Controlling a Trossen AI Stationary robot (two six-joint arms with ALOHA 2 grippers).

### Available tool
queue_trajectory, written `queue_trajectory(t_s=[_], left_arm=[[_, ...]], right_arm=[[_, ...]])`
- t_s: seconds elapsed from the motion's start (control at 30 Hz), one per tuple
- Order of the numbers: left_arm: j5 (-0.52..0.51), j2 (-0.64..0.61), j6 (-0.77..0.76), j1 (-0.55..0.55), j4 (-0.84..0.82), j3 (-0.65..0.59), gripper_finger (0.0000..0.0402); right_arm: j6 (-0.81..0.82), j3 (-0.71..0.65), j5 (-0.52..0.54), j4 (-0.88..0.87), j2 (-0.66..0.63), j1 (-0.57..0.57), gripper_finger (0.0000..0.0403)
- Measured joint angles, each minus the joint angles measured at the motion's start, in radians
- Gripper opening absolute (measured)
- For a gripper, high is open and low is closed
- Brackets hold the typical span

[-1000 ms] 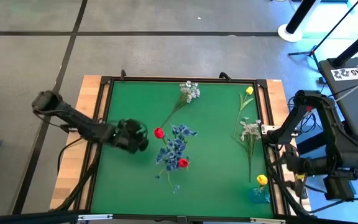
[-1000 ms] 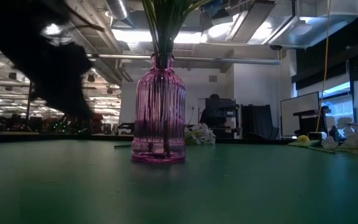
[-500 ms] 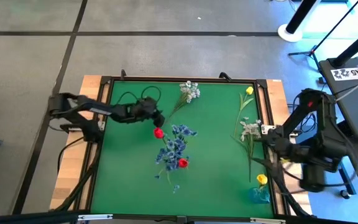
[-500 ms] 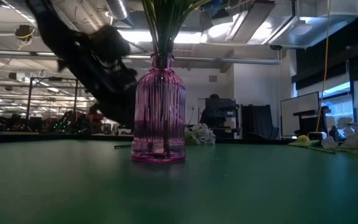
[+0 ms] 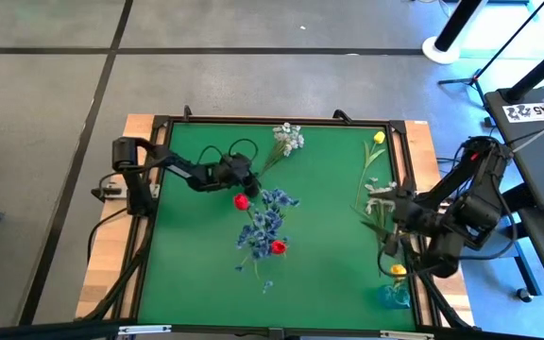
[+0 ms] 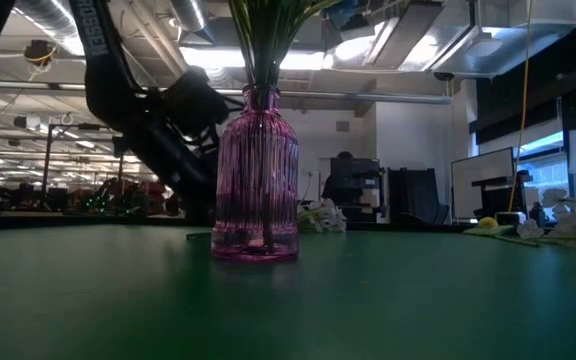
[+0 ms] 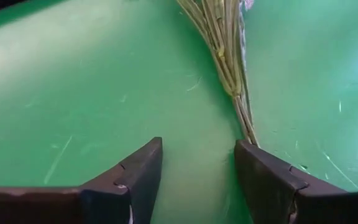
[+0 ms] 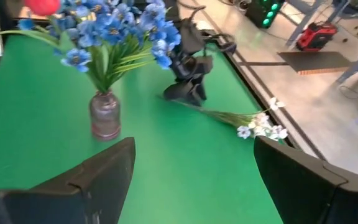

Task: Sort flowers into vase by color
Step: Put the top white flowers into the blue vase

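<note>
A purple ribbed vase [image 6: 256,185] stands mid-table holding blue sprays [image 5: 267,222] and red tulips [image 5: 242,201]. A whitish spray [image 5: 288,137] lies flat on the green mat at the far side, its stem slanting toward the vase. My left gripper [image 5: 246,176] is open and low at that stem's free end; in the left wrist view the stem [image 7: 225,56] runs up to one finger of my left gripper [image 7: 197,168]. My right gripper [image 5: 392,227] hangs open above the mat's right side, holding nothing; in its own view my right gripper [image 8: 191,174] faces the vase [image 8: 104,115]. My left gripper is open, slanting down from the table's left. One fingertip [image 7: 257,155] stands right at the stem's free end [image 7: 247,127]. I cannot tell whether it touches. The stem lies flat on the mat, not between the fingers.
On the right lie another whitish spray [image 5: 381,194] and a yellow tulip [image 5: 378,138]. A small blue vase [image 5: 395,295] with a yellow tulip [image 5: 398,272] stands at the near right corner. A dark raised frame [image 5: 159,123] rims the mat.
My left gripper has swung from the vase's left side toward the far edge and to the right, sinking to the whitish spray's stem end. My right gripper has swung in from the right edge over the mat and turned toward the table's middle.
</note>
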Motion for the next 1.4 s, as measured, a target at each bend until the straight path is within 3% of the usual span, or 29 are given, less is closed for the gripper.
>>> queue_trajectory(t_s=[0.17,0.37,0.43,0.57,0.77,0.97,1.17,1.4], left_arm=[[-0.085,0.025,-0.007,-0.058,0.004,0.002,0.0150],[-0.121,0.022,-0.087,-0.110,-0.013,0.001,0.0023],[-0.143,-0.001,-0.114,-0.132,-0.046,-0.001,0.0009],[-0.183,-0.109,-0.143,-0.161,-0.151,-0.007,0.0002],[-0.313,-0.401,-0.183,-0.177,-0.393,-0.006,0.0001],[-0.274,-0.620,-0.183,-0.212,-0.458,-0.003,0.0001],[-0.286,-0.591,-0.183,-0.263,-0.443,-0.003,0.0010],[-0.255,-0.352,-0.180,-0.256,-0.218,-0.004,0.0093]], right_arm=[[-0.036,0.000,0.007,0.021,0.000,-0.038,0.0328],[-0.035,0.000,-0.004,0.027,0.000,-0.037,0.0328],[-0.034,0.000,-0.027,0.028,0.000,-0.036,0.0328],[-0.034,0.000,-0.071,0.027,0.000,-0.036,0.0328],[-0.057,0.000,-0.076,0.027,0.001,-0.036,0.0328],[-0.060,-0.030,-0.062,0.064,0.001,-0.036,0.0328],[-0.070,-0.056,-0.064,0.091,0.006,-0.036,0.0328],[-0.090,-0.056,-0.076,0.114,-0.009,-0.020,0.0328]])
